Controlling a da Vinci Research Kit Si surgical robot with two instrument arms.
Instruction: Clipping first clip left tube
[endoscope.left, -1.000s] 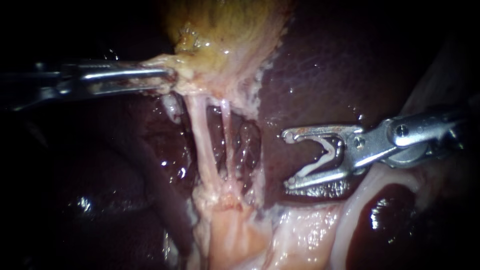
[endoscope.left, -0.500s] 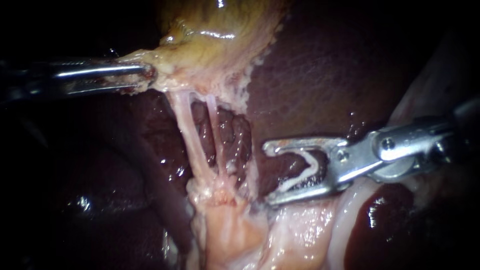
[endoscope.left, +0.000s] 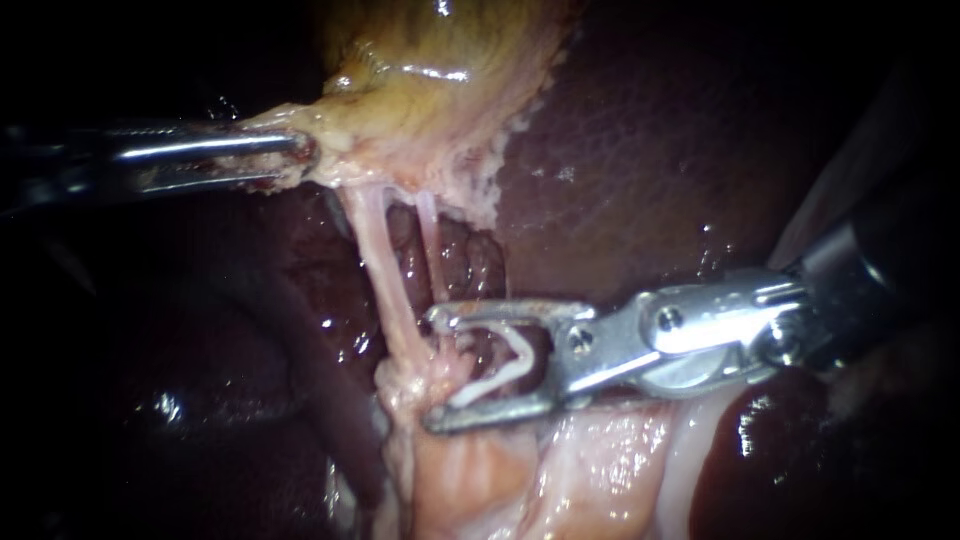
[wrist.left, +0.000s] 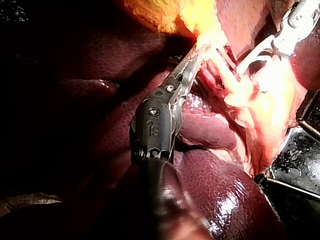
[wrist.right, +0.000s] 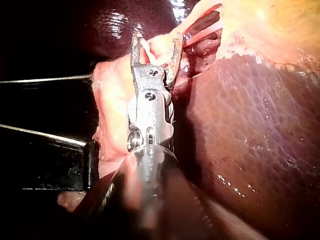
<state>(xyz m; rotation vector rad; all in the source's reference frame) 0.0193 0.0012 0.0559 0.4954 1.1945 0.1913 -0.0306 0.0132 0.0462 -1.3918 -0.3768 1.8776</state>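
1. Right instrument (endoscope.left: 432, 368) has slid in from over the liver (endoscope.left: 640, 150) since a second ago, and its tips now sit just beside the left tube (endoscope.left: 378, 265).
2. That left tube is the thicker pale pink strand, pulled taut from the lumpy yellowish gallbladder (endoscope.left: 440, 90) down to a fleshy stump. The right tube (endoscope.left: 428, 240) beside it is way thinner.
3. Liver looks dark maroon, wet and glossy.
4. Right jaws stand wide apart with a white V-shaped clip (endoscope.left: 505, 365) seated between them, one leg against each jaw. The thin tube runs down into the gap.
5. Left instrument (endoscope.left: 295, 152) is clamped on the gallbladder's ragged edge.
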